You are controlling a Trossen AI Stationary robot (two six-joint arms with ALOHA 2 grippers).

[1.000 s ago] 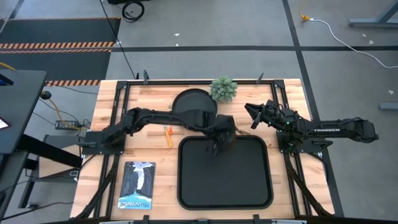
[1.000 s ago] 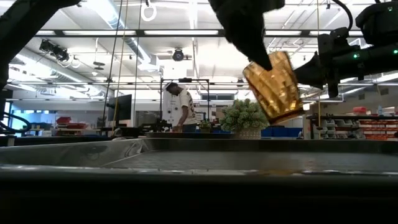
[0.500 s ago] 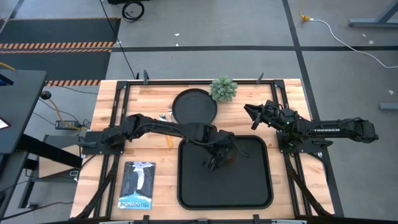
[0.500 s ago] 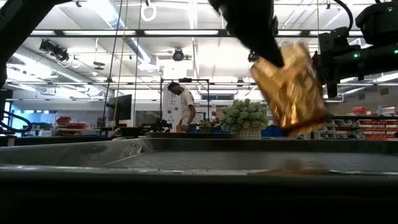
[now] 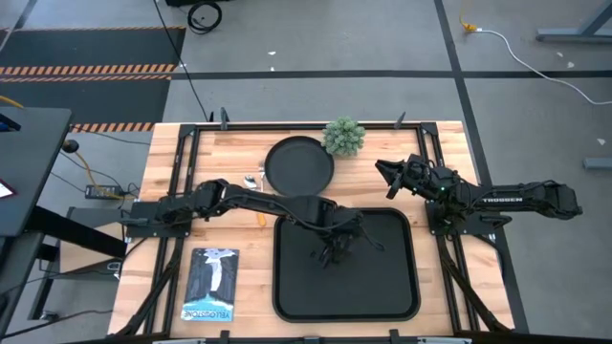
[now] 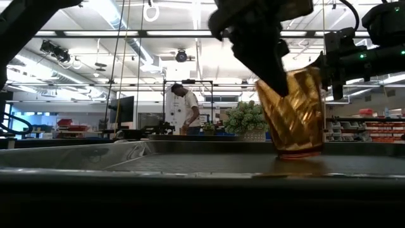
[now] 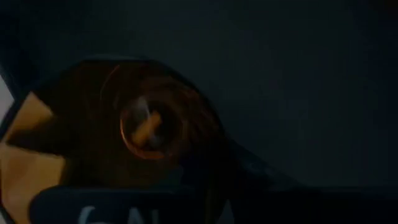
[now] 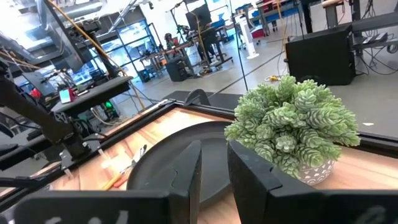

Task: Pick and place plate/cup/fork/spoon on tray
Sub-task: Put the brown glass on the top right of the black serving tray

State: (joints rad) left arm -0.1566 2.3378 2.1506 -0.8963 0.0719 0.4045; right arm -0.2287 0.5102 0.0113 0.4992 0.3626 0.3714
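Observation:
My left gripper is over the middle of the black tray, shut on the amber cup. The left wrist view looks down into the cup. The round black plate lies on the wood beyond the tray's far edge. The spoon lies left of the plate. The fork's orange handle shows beside my left arm, which hides only the fork's middle. My right gripper waits right of the plate, its fingers nearly together and empty. My left gripper holds the cup by its upper part near the rim, coming from above on a slant. My gripper's body hides whether one finger is inside the cup. The cup stands nearly upright with its base on the tray's floor.
A small potted plant stands at the table's far edge, right of the plate. A book lies at the near left. A person stands in the room beyond the table.
My left gripper has carried the cup from the tray's far edge toward the near edge and down to the tray's middle. The cup was tilted and clear of the tray; now it is nearly upright with its base on the tray.

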